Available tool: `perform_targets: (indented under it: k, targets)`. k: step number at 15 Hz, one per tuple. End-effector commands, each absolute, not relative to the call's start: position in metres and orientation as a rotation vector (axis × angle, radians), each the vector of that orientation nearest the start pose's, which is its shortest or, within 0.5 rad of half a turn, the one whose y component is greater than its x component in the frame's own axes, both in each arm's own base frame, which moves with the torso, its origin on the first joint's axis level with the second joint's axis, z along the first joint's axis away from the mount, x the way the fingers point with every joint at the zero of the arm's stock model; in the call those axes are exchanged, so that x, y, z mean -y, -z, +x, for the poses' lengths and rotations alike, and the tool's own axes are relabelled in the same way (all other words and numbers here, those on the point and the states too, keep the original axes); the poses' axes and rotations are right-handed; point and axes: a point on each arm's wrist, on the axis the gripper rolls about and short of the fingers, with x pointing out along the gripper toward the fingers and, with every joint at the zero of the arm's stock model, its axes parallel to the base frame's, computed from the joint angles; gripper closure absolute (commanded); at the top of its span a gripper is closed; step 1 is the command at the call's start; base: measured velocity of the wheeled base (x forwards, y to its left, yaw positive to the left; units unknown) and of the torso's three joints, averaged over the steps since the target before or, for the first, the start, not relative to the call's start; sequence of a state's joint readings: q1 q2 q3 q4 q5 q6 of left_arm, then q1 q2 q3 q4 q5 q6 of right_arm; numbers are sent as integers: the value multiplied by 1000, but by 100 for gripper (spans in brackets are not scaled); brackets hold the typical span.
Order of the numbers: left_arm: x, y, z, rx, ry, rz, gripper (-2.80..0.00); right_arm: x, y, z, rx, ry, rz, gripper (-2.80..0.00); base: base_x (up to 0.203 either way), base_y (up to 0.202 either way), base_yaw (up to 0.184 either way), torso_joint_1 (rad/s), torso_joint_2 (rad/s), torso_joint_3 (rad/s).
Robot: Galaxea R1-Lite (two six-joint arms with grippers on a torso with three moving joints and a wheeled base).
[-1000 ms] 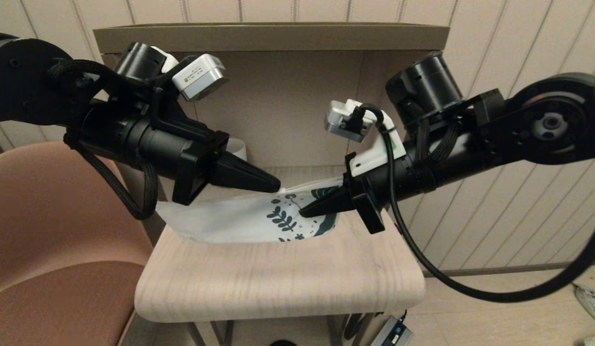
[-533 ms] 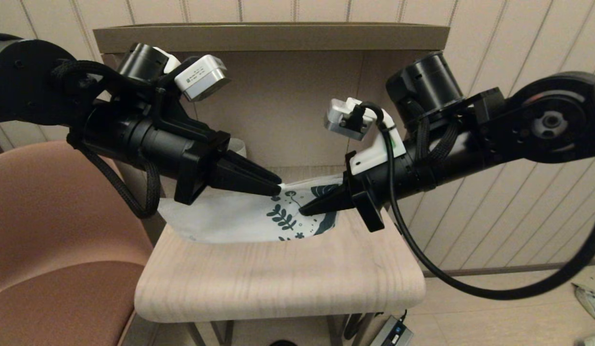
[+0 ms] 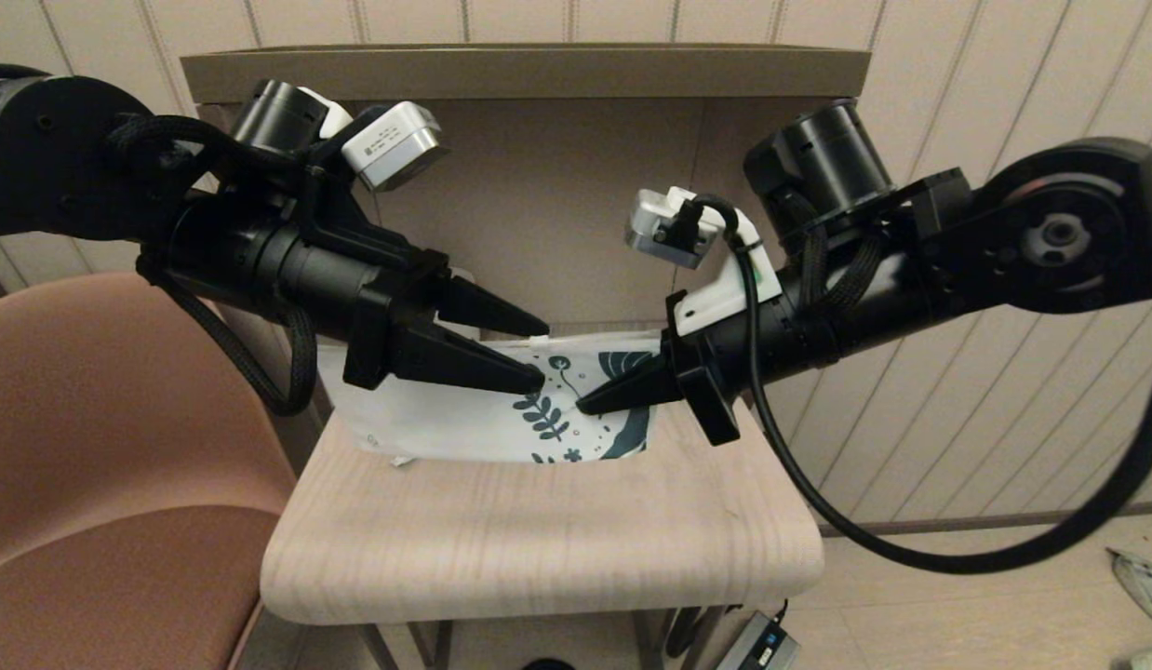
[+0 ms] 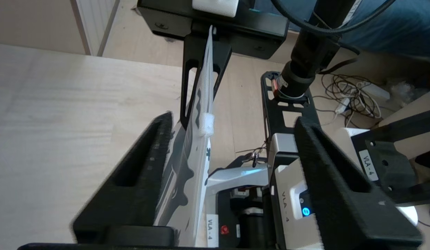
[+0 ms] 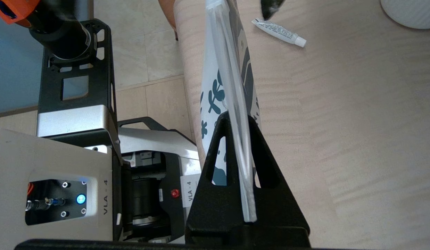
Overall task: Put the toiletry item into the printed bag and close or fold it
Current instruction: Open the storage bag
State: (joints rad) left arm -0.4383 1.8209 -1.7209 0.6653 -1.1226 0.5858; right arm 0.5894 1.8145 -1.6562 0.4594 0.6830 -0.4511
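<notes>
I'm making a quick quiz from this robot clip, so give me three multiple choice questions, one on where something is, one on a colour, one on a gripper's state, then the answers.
1. Where is the toiletry item?
A. inside the pouch
B. lying on the tabletop, outside the pouch
C. in the left gripper

2. What colour is the print on the printed bag?
A. dark teal
B. red
C. yellow

3. How does the right gripper stand?
A. open, away from the bag
B. shut on the bag's edge
C. shut on the tube

Answers: 1 B, the right wrist view shows the tube flat on the wood beside the raised bag. 2 A, leaves and flowers show dark teal on white. 3 B, its fingers pinch the bag's edge, while the left gripper stands open around the slider end.
</notes>
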Motion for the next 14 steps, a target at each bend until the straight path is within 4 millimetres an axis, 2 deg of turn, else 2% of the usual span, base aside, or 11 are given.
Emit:
perform_targets:
  k: [1, 14]
  targets:
    - [155, -288, 283, -327, 1647, 155, -280, -200, -280, 272, -375, -1361, -343, 0, 0, 0, 0, 0, 0, 0]
    - [156, -285, 280, -343, 1660, 141, -280, -201, -281, 275, -375, -1357, -336, 0, 0, 0, 0, 0, 0, 0]
